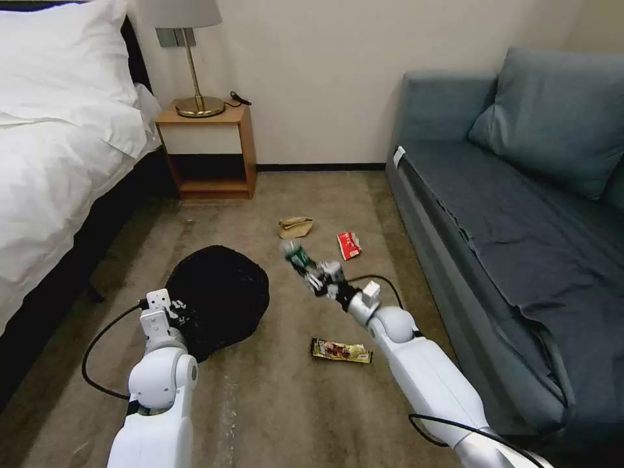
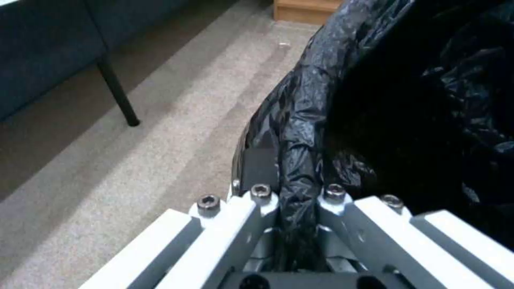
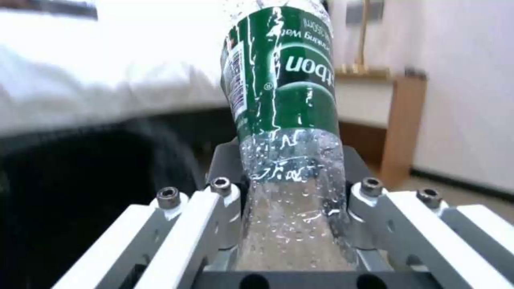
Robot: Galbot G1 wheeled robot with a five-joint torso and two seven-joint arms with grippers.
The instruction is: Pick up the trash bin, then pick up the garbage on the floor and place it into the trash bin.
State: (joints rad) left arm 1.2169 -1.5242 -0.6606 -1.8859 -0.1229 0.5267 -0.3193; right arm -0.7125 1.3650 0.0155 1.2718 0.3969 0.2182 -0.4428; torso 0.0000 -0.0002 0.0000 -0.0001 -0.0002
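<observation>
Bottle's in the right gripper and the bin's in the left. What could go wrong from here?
1. The left gripper pinches the trash bin only by its bag-covered rim; the glossy plastic might slip or the bin may tilt.
2. The right gripper squeezes the bottle near one end, so it could pivot or pop out.
3. The bottle is beside the bin, not over it; releasing now would likely miss.

The bin's (image 1: 221,302) white body is hidden under its black bag. The bottle's (image 3: 284,100) base is cut off by the right wrist view's edge, and its top sits hidden between the jaws. The packet's (image 1: 349,246) print is too small to read.
</observation>
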